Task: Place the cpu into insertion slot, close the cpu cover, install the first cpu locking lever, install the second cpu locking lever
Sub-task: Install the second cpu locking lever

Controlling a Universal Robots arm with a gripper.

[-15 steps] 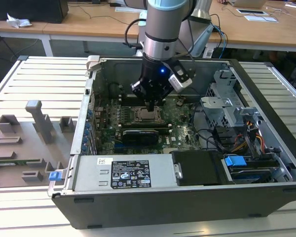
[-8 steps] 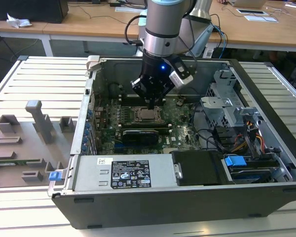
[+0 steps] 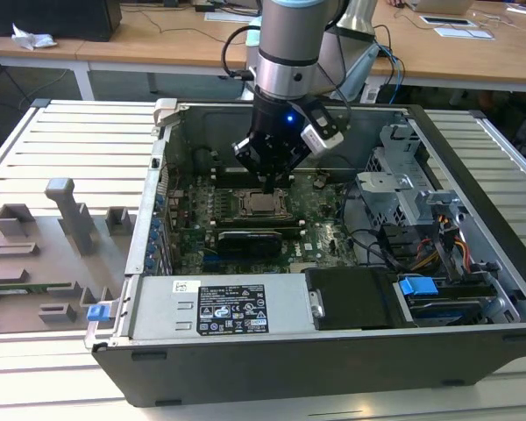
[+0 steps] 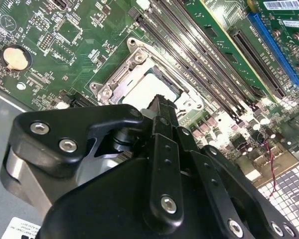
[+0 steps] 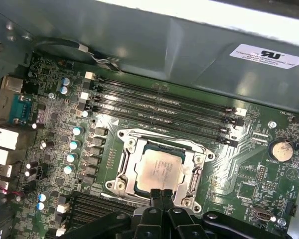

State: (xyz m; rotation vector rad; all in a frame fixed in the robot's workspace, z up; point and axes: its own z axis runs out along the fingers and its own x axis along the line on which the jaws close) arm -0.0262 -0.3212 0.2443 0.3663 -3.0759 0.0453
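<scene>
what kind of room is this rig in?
Probably an office-style lab: long light wooden desks behind, a ribbed white metal worktable holding the open black desktop computer case, and a grey fixture board beside it.

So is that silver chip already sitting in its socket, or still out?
In. The cpu lies flat inside the insertion slot, framed by its metal rim, with the gripper at its edge.

Bright, even light from above lit the pale slatted counter (image 3: 70,140) in the exterior view, while the open dark-grey metal computer case (image 3: 333,351) held deeper shade inside. In both wrist views, glare flared off the green circuit board (image 5: 249,169), and the black metal tool (image 4: 159,114) loomed sharp, in focus.
</scene>
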